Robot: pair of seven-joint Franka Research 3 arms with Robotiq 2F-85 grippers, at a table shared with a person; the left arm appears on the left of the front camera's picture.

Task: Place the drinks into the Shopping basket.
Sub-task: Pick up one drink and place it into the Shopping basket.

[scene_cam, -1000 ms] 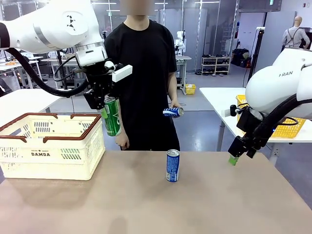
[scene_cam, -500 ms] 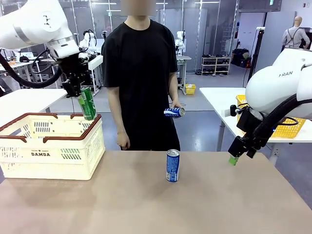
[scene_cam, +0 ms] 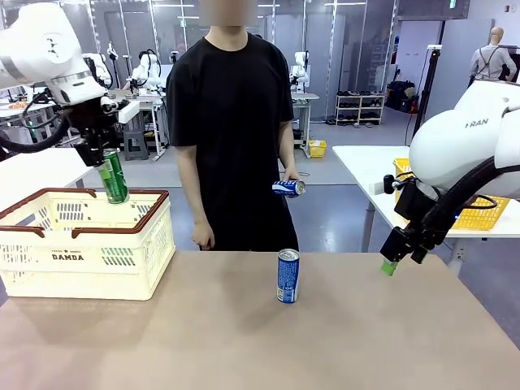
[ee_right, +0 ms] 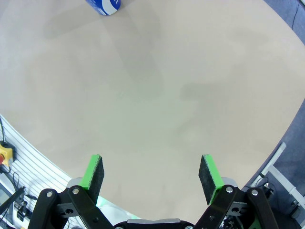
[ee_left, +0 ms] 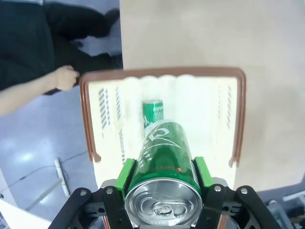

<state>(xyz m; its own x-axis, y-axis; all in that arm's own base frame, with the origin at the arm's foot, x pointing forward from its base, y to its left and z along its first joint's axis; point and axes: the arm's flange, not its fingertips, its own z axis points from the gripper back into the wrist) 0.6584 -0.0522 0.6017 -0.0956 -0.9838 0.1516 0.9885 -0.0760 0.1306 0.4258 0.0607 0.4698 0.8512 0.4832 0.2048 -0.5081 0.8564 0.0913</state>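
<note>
Green can (scene_cam: 114, 178), clamped by the left gripper (scene_cam: 104, 165) at upper left, should descend into the Shopping basket (scene_cam: 138, 276) before release; right gripper (ee_right: 150, 164) gapes empty.

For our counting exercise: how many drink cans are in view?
4: green can in left end effector; second green can inside basket; blue can on table; second blue can in person's hand. Basket may hide more.

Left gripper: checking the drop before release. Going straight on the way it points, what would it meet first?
Likely the loose can lying in the basket, straight beyond the held can in the left gripper; depth unclear, so possibly the floor beside it.
</note>
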